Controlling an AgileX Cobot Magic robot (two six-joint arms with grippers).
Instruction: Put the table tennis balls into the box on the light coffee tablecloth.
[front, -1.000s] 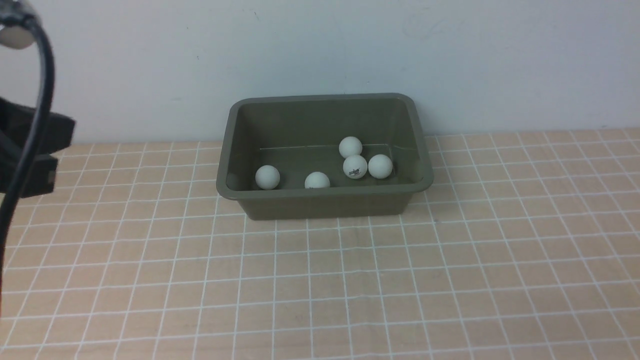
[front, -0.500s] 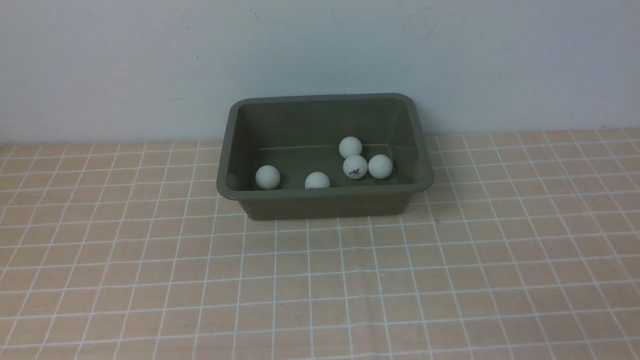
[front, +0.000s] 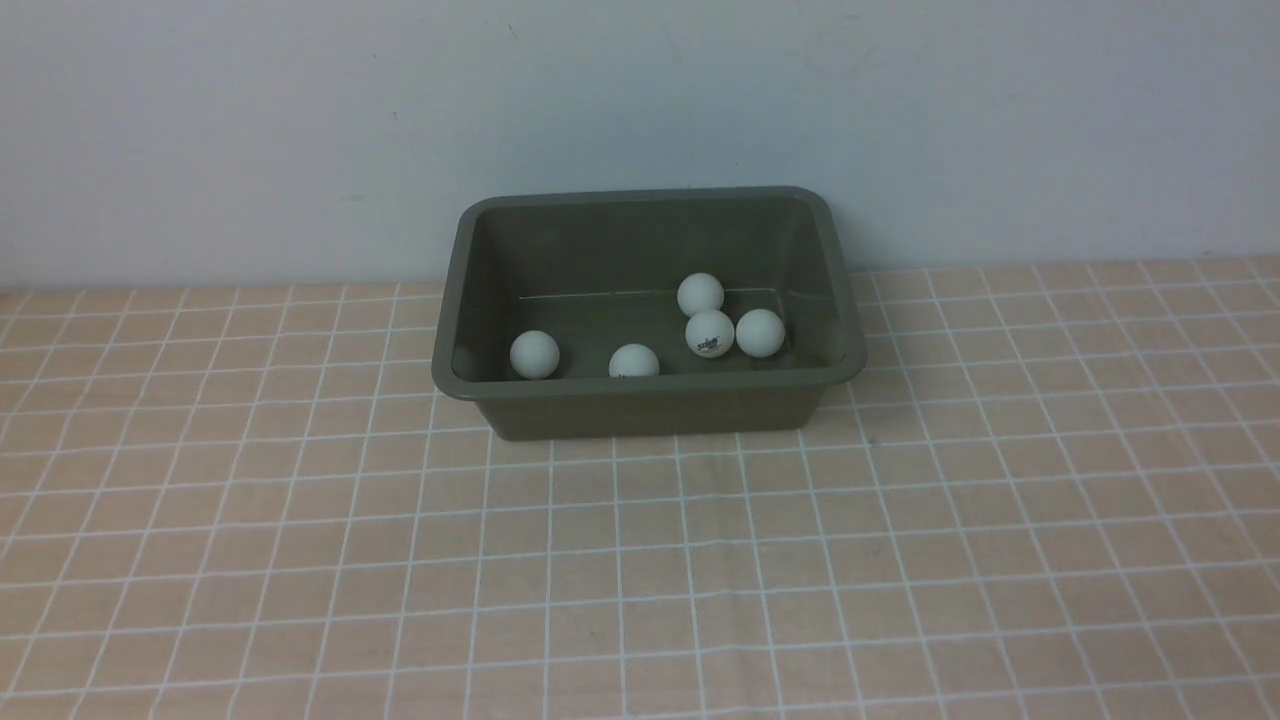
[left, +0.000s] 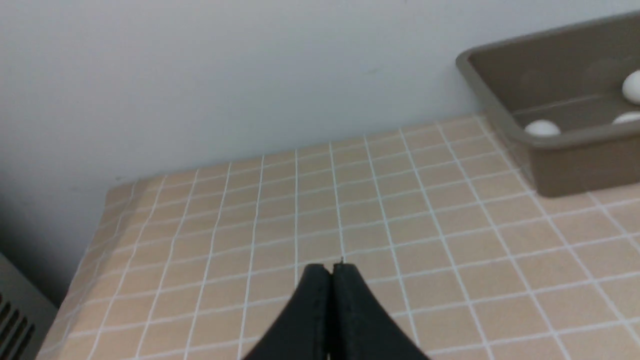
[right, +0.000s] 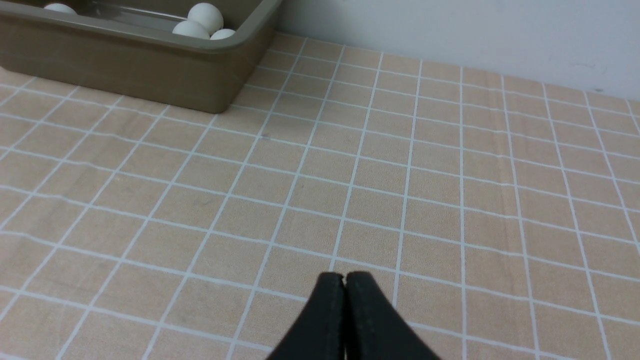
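A: Pale wall (front: 300, 120) behind, light coffee tablecloth (front: 640, 560) across the whole surface. Box (front: 650, 400) sits at the back, close to the wall.

B: Table tennis balls (front: 710, 333)?

A: Five, all inside the box. Three bunched toward the robot's right, two apart along the near wall. None on the cloth that I can see. Looks like the task is done.

B: Grippers?

A: Left gripper (left: 331, 267) and right gripper (right: 345, 276) both pinched together, empty, low over bare cloth, well apart from the box. Right one parked, left still moving, I'd judge.

B: Anything hidden?

A: Neither arm shows in the front view. The near rim cuts off the bottom of one ball. Wrist views crop the box.
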